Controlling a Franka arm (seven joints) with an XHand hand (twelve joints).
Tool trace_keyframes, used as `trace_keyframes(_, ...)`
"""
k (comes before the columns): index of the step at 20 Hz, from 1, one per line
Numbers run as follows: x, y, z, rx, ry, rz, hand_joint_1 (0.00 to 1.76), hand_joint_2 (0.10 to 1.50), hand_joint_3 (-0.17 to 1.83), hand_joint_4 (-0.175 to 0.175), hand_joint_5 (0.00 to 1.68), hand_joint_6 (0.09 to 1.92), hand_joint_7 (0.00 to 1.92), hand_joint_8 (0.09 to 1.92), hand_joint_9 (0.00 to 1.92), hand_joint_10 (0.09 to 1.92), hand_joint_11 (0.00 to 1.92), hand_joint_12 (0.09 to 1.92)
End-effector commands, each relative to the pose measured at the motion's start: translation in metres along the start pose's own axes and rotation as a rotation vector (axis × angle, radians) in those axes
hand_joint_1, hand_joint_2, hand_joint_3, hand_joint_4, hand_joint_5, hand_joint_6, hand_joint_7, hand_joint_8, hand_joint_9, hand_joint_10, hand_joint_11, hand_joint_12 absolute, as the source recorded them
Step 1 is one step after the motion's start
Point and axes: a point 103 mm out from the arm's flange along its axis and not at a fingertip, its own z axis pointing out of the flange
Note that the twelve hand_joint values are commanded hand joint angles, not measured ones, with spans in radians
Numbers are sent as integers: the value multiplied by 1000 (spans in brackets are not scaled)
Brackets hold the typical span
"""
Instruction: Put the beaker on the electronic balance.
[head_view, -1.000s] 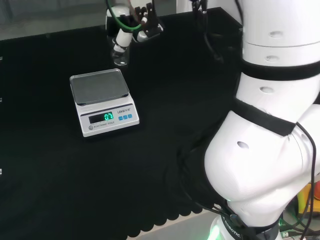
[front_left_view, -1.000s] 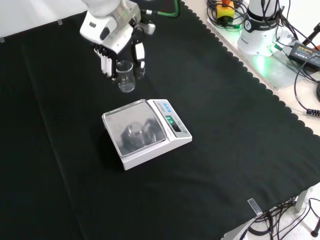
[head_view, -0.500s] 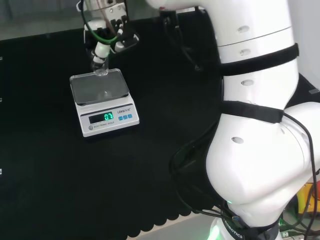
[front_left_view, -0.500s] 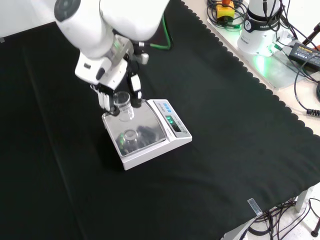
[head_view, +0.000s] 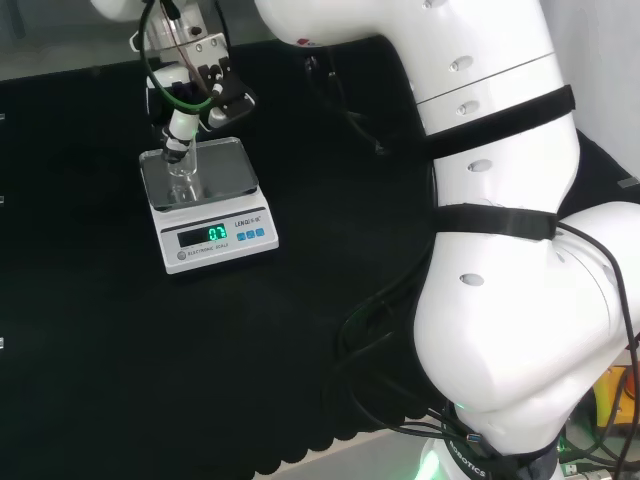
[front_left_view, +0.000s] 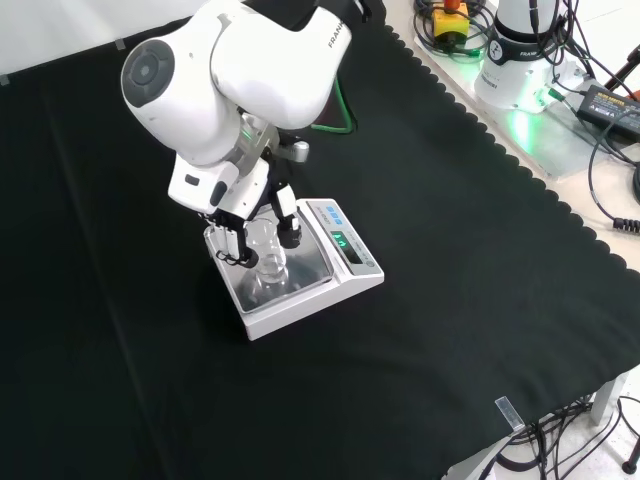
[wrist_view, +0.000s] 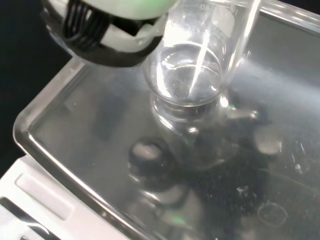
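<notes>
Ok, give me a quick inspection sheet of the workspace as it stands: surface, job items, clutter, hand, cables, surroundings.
Surface: black cloth covers the bench, scalloped at its edge.
Job's things: clear beaker upright over the pan of the electronic balance; the wrist view shows its base at or just above the pan; contact cannot be confirmed. Balance display is lit.
Clutter: nothing seen on the cloth besides the balance.
Hand: hand has its fingers curled round the beaker.
Cables: green cable loops at the wrist; black leads lie off the cloth by the arm's base.
Surroundings: arm's base with a green light, a power brick beside it.
</notes>
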Motion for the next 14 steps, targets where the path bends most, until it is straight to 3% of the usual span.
trace_keyframes(1, -2, -3, 1, 3, 3, 5, 1191, 794, 447, -175, 1200, 711, 1128, 754, 1499, 111, 1597, 448)
trace_keyframes(14, 0, 1, 12, 55, -47, 39, 1191, 793, 452, -175, 1195, 719, 1126, 755, 1495, 108, 1595, 450)
